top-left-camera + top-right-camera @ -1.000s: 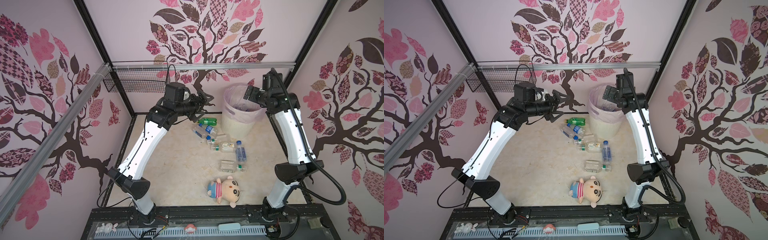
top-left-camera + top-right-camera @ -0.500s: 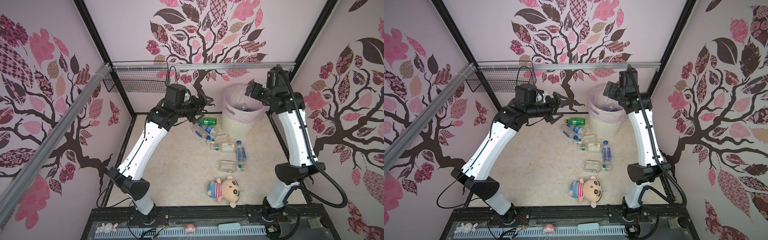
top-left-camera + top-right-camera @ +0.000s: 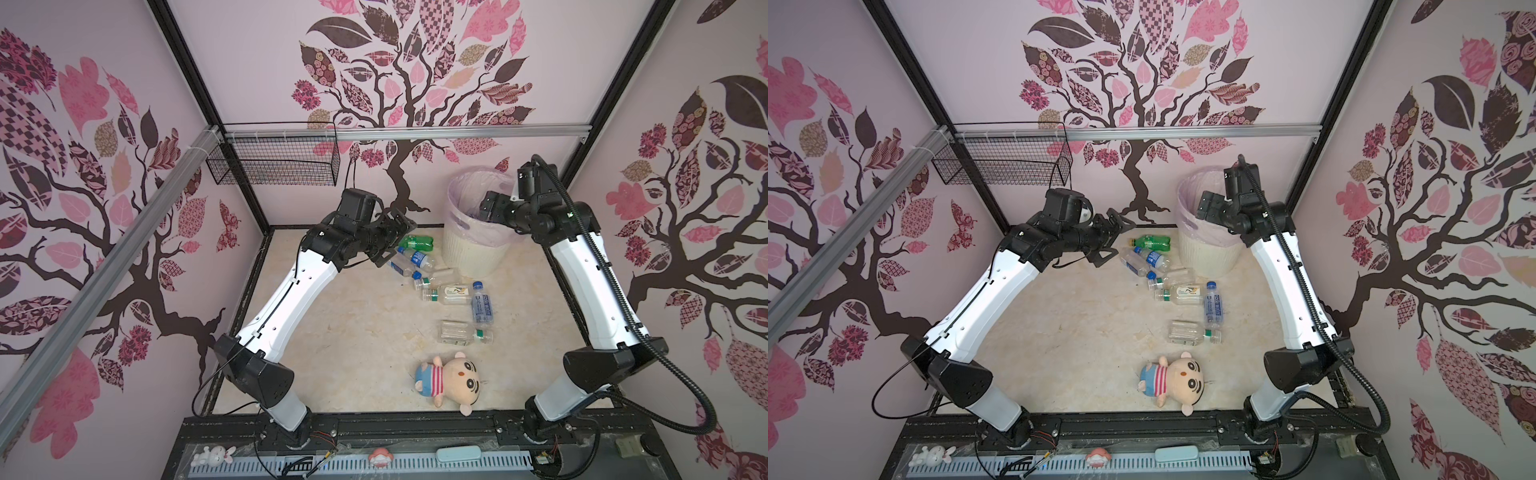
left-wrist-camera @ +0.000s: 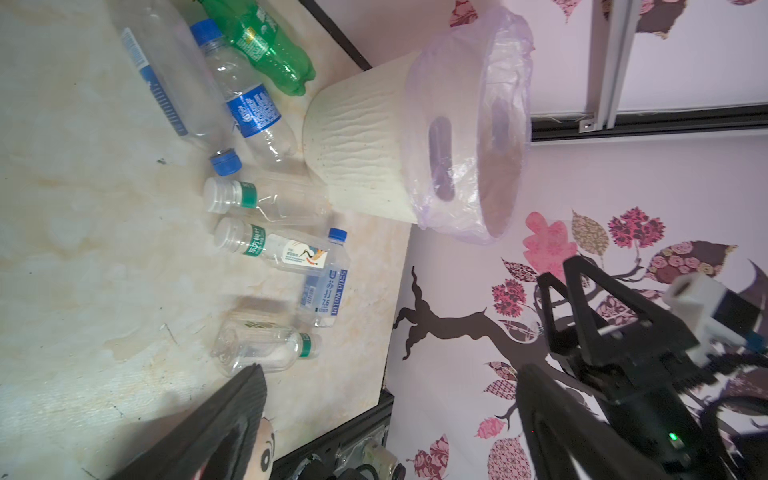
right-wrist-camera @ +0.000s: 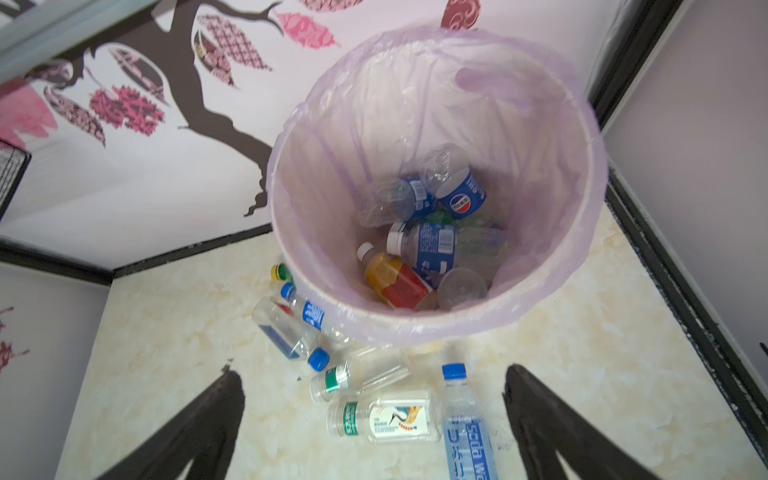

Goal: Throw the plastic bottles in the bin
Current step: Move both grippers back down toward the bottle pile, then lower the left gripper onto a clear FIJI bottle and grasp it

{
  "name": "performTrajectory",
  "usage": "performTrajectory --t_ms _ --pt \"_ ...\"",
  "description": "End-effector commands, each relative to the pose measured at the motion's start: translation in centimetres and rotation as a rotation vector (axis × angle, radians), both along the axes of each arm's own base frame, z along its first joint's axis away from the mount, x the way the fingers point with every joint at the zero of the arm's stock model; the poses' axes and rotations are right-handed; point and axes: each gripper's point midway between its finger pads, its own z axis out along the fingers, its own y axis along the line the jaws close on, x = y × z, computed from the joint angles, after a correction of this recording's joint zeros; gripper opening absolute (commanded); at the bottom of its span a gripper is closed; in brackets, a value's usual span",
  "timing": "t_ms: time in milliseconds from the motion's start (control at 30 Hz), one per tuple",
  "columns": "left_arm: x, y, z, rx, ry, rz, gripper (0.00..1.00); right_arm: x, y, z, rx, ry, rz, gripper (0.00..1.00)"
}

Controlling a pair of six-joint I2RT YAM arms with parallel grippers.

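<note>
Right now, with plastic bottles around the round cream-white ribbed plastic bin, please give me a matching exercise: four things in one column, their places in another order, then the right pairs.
Things
1. green plastic bottle
2. amber plastic bottle with an orange label
3. plush doll in a striped shirt
4. black wire mesh basket

Places
A. hung above the floor, at the back
B. inside the round cream-white ribbed plastic bin
C. lying on the floor, near the front
D. lying on the floor beside the bin

Pairs: 1-D, 2-B, 3-C, 4-A

Left fingers lowered toward bottles; right fingers drew back slightly.
</note>
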Motion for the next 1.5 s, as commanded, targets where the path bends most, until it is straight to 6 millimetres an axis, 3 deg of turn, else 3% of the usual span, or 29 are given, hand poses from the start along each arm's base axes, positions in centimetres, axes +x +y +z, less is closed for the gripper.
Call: performTrajectory --t_ms 0,133,300,567,700,967,1233,1467 --pt "1.6 0.6 -2.2 0.059 0.006 0.028 0.97 -2.3 2.1 0.4 0.022 -0.035 0.049 1.0" --pt "3.5 1.6 -6.1 0.1 0.084 0.076 0.97 -4.0 3.5 -2.2 0.057 0.025 0.094 1.0" --pt "6.1 3.5 -9.6 0.143 0.115 0.155 0.97 -6.0 5.0 -4.7 0.039 0.083 0.164 1.0" --pt "11.1 3.5 -15.3 0.198 0.175 0.166 0.97 -7.4 6.0 -8.5 -0.029 0.172 0.233 1.0" --pt "13.3 3.1 -16.8 0.217 0.174 0.176 0.97 -7.2 6.0 -9.4 -0.088 0.184 0.244 1.0" --pt "16.8 2.5 -21.8 0.263 0.225 0.179 0.97 -6.5 6.8 -11.3 -0.085 0.218 0.261 1.0" --pt "18.5 2.1 -25.5 0.27 0.245 0.187 0.97 -5.3 7.6 -12.2 -0.1 0.228 0.28 1.0" --pt "19.7 1.7 -27.6 0.26 0.25 0.187 0.97 -4.4 8.5 -12.9 -0.091 0.249 0.303 1.0"
